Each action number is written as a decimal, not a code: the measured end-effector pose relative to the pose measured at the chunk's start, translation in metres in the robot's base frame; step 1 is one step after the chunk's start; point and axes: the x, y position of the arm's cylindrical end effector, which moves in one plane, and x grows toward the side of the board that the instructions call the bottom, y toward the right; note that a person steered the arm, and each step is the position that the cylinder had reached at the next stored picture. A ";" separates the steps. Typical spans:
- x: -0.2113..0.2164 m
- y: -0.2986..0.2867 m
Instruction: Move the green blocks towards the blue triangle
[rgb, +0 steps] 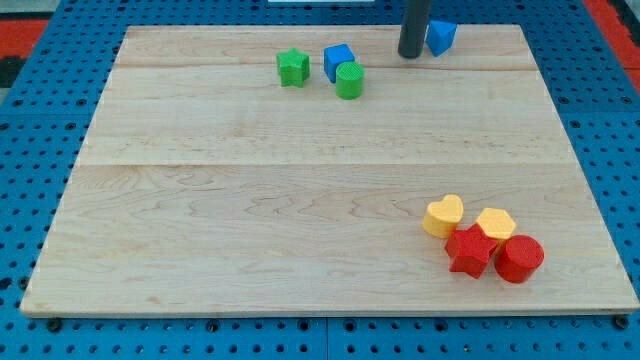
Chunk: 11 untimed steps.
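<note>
Camera view shows the rod's tip (410, 54) set down at the far edge of the wooden board (300, 230), just left of the blue triangle (441, 37) and about touching it. It is a plain rod with nothing to open, close or grip. Both green blocks lie to the tip's left along the same far strip: the green cylinder (349, 80) is the closer one, slightly nearer than the tip, and the green star (293, 67) sits further left. A blue cube (338, 61) stands between them, touching the cylinder's far-left side.

As I judge it, the tip is on the wrong side for pushing; it would have to pass round to the left of the greens and drive them rightward. Bare board lies on the near side for that detour, while the far edge is close. The yellow heart (443, 215), yellow hexagon (495, 224), red star (470, 250) and red cylinder (519, 258) cluster well apart at near right.
</note>
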 end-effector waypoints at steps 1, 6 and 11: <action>0.086 -0.012; 0.047 -0.165; -0.002 -0.023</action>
